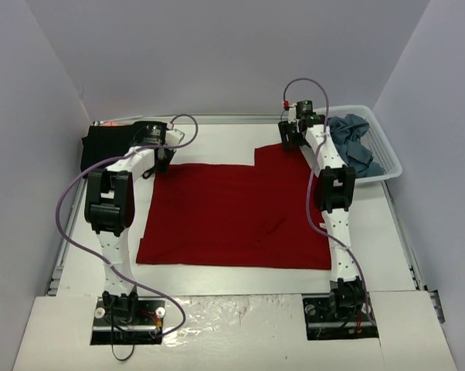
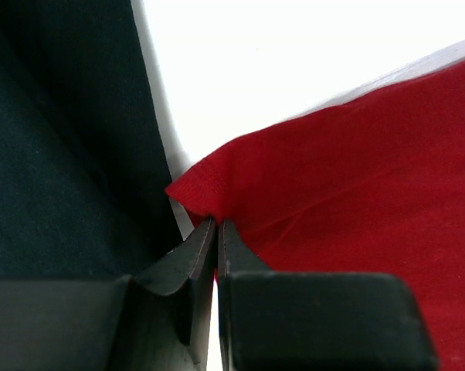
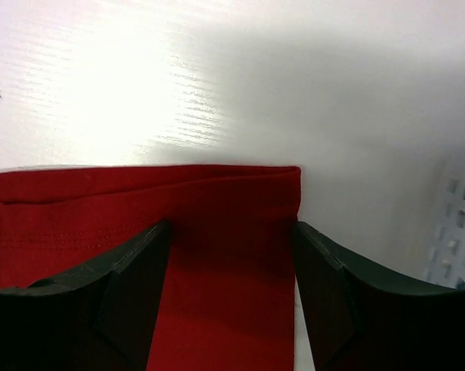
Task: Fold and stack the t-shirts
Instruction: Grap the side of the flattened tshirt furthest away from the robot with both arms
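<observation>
Red shirt (image 2: 356,201) corner: pinched at the tips of the left gripper (image 2: 215,232), whose fingers are pressed together with only cloth between them. The hem bunches just ahead of the tips.
Right gripper (image 3: 232,255): fingers spread well apart and holding nothing. The shirt's other far corner lies flat between and below them, its side edge just inside the right-hand finger.
Left of the left fingers: black shirt (image 2: 55,154) lying flat, parted from the red corner by a narrow strip of table (image 2: 294,54).
Right of the right fingers: white basket (image 3: 456,232), with grey-blue shirts (image 1: 354,143) heaped inside.
Behind both grippers: the rest of the red shirt, spread flat towards the arm bases.
Risk, uneven hold: only one corner is gripped, so lifting now would probably skew the far edge.
Risk, right closing: the corner sits close to one finger, so the pinch may catch only the hem and slip off.
Risk, left side: the black shirt is near enough to be snagged and dragged.
</observation>
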`<state>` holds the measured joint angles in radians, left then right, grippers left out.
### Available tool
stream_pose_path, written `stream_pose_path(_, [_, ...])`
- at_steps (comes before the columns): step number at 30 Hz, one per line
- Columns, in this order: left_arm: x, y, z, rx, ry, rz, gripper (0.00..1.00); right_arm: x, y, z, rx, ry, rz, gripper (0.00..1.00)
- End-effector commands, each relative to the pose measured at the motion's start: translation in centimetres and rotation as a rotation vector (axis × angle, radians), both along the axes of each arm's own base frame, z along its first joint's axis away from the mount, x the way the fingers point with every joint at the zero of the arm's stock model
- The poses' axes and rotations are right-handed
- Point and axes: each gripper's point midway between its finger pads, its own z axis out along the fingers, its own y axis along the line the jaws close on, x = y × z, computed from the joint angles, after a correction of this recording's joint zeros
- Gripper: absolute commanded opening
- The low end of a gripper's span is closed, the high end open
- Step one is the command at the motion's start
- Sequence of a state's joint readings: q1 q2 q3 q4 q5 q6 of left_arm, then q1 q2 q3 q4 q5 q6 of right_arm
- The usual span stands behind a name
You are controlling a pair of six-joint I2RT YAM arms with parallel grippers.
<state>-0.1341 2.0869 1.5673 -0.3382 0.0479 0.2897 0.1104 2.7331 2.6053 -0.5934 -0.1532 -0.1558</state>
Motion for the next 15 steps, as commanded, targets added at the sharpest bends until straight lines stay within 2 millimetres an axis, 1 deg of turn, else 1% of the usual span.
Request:
stream_pose_path(1, [0.3,0.7,2.4,-0.001,-0.053,0.026,0.03,0.1,-1.0,-0.7,0.061,0.021,-0.036,0.59])
stream_pose_path(3, [0.3,0.7,2.4,-0.001,-0.053,0.023,0.02,0.2,-1.6,-0.9,0.080,0.025,-0.043,0.59])
stream_pose_path(6, [0.5,0.7,2.4,0.001,-0.052,0.025,0.02,0.3,-1.9,-0.8,0.119,0.026,-0.040,0.59])
stream_pose_path(7, [0.5,0.7,2.3,0.002,-0.049,0.025,0.02,0.2,-1.6,-0.7,0.137,0.029,-0.025,0.59])
stream_pose_path(11, [0.5,0.7,2.2,0.002,-0.046,0.027,0.02,0.3,-1.9,0.2,0.157,0.017,-0.018,0.59])
stream_pose_path(14, [0.5,0.7,2.1,0.000,-0.044,0.028,0.03,0.2,-2.0,0.0,0.169,0.022,-0.013,0.59])
stream_pose_path(15, [0.5,0.6,2.1,-0.002,-0.044,0.028,0.02,0.1,-1.8,-0.5,0.171,0.030,-0.010,0.59])
